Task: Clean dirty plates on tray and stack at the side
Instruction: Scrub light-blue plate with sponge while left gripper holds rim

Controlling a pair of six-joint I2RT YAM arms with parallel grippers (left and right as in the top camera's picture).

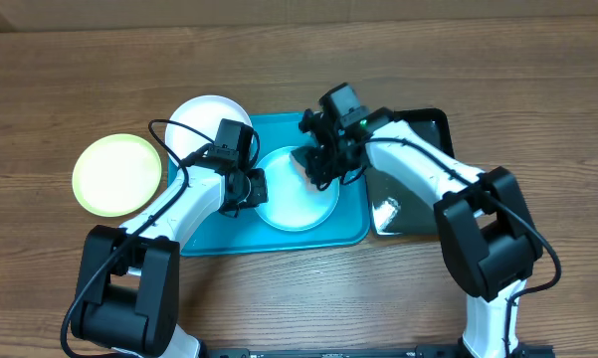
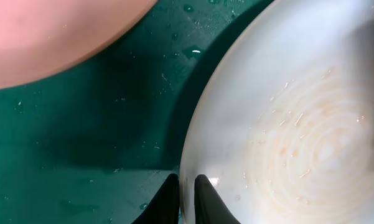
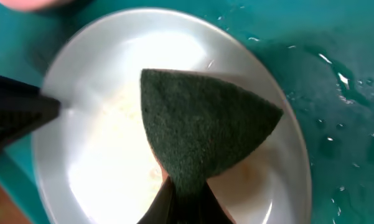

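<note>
Evidently mid-scrub, judging by the layout. Pinned by the left gripper (image 1: 257, 189), clamped thinly over the rim of the light blue plate (image 1: 299, 204), with one fingertip inside the rim and the other outside; likely done to stop any sliding or spinning on the wet tray (image 1: 279, 239) underneath. Clenched in the right gripper (image 3: 185, 186): a dark green scouring pad (image 3: 205, 130), fanned out ahead of the fingertips and laid onto the bowl of that plate, facing the left gripper across it. Held by one corner, probably, to leave the broad face free for rubbing. Faint orange rings of residue (image 2: 323, 149) just ahead of the left gripper, so not yet clean by the look of it. Parked behind the left gripper, at the tray's far corner: the white plate (image 1: 204, 114), presumably awaiting its turn. Set well off to the outer side of the left gripper, on the bare counter (image 1: 40, 99): the lime-green-rimmed plate (image 1: 117, 175), perhaps the start of the stack, though hard to say whether washed. On the right gripper's outer side, just beside the tray: a glossy black tray (image 1: 433, 124) with a bright patch of glare on it, seemingly a rest for the pad.
</note>
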